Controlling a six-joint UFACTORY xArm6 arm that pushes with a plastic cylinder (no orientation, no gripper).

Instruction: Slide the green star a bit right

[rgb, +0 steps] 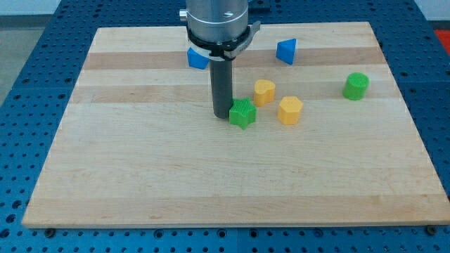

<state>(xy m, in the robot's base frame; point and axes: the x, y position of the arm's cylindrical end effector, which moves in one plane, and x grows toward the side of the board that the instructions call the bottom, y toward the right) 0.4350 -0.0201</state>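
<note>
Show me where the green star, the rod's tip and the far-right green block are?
green star (242, 113): camera view, middle of its top face.
my tip (222, 116): camera view, rod's very end, at the star's left.
green block (356, 85): camera view, its middle.

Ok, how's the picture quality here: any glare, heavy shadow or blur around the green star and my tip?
Camera view: lighting is even and soft, with no glare on the wooden board. Only a faint shadow sits under the green star and the other blocks. My tip and the star are in sharp focus, the tip just at the star's left side. The arm's housing is cut off by the view's top.
</note>
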